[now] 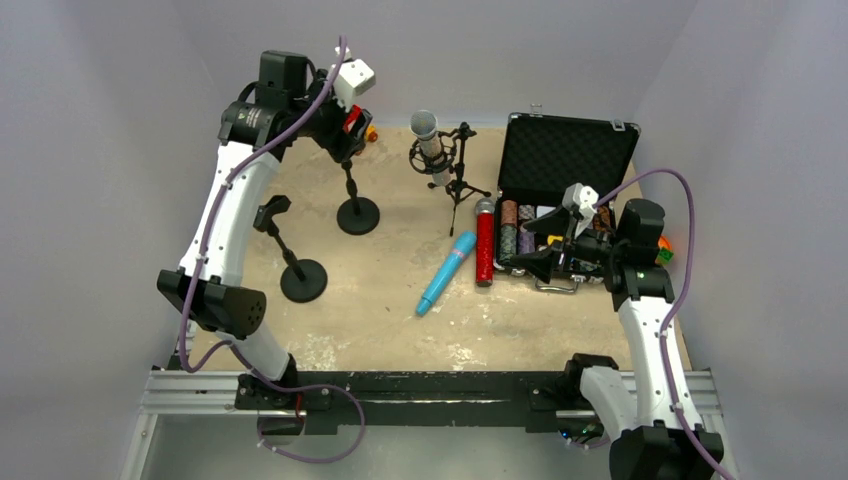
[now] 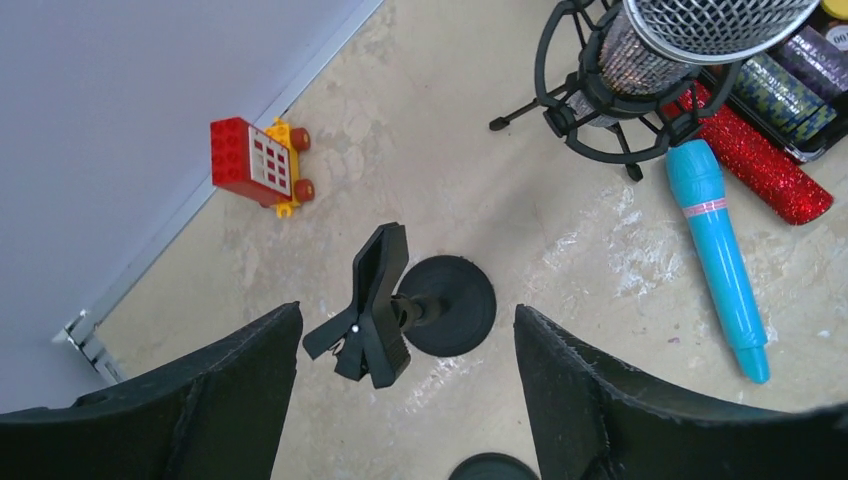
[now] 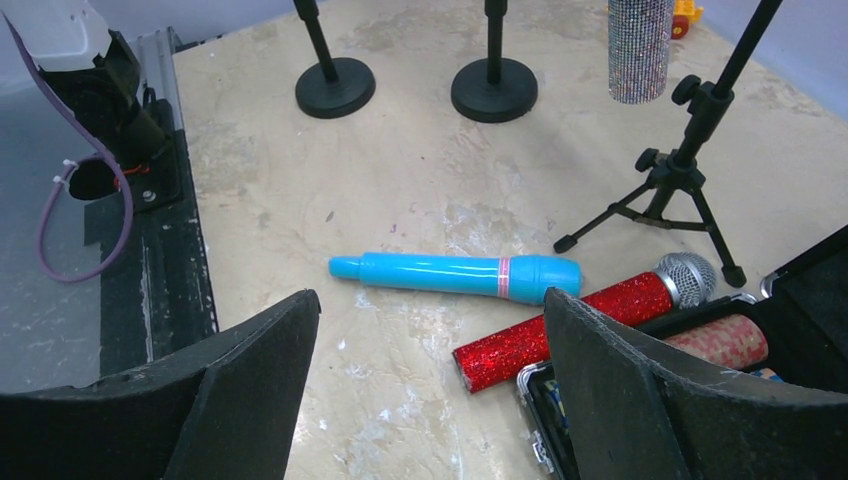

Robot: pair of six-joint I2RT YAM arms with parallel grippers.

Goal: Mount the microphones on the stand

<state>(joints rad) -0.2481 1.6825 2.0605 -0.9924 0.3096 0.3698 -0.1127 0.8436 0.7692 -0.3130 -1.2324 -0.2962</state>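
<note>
The silver-glitter microphone [image 1: 430, 145] sits upright in the shock mount of a tripod stand [image 1: 455, 185]; it also shows in the left wrist view [image 2: 690, 30]. The light blue microphone [image 1: 446, 272] and the red-glitter microphone [image 1: 485, 245] lie on the table, side by side [image 3: 470, 275] [image 3: 575, 325]. Two round-base clip stands [image 1: 357, 212] [image 1: 300, 275] hold nothing. My left gripper [image 2: 405, 340] is open, high above the far stand's clip [image 2: 372, 300]. My right gripper [image 3: 430, 340] is open and empty, above the near part of the open case, pointing sideways toward the red microphone.
An open black case [image 1: 565, 160] with poker chips stands at the right, touching the red microphone. A red and yellow toy block [image 2: 258, 165] lies by the back wall. The arms' mounting rail [image 1: 420, 385] runs along the near edge.
</note>
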